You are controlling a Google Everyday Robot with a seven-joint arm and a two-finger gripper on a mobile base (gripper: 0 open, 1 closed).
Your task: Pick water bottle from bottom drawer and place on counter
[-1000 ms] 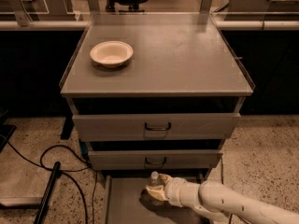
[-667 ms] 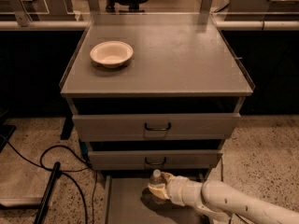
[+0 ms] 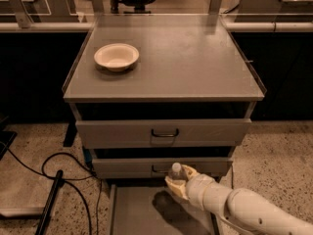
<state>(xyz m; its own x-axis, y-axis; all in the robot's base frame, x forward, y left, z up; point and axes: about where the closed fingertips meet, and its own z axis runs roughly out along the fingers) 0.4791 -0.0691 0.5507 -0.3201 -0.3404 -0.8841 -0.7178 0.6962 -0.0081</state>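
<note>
My gripper (image 3: 177, 180) is shut on the water bottle (image 3: 176, 172), a small clear bottle whose pale cap shows between the cream fingers. It holds the bottle above the open bottom drawer (image 3: 137, 210), a shallow grey tray at the foot of the cabinet, just in front of the middle drawer's dark handle. My white arm (image 3: 244, 210) reaches in from the lower right. The counter (image 3: 181, 58) is the flat grey cabinet top above. Most of the bottle's body is hidden by the fingers.
A cream round bowl (image 3: 116, 56) sits on the counter's left side. Two shut drawers with dark handles (image 3: 164, 133) are below the top. Black cables (image 3: 54, 173) lie on the speckled floor at the left. Desks and a chair stand behind.
The gripper with the bottle has risen a little from the drawer floor, toward the middle drawer's front. The bowl and drawers have not moved.
</note>
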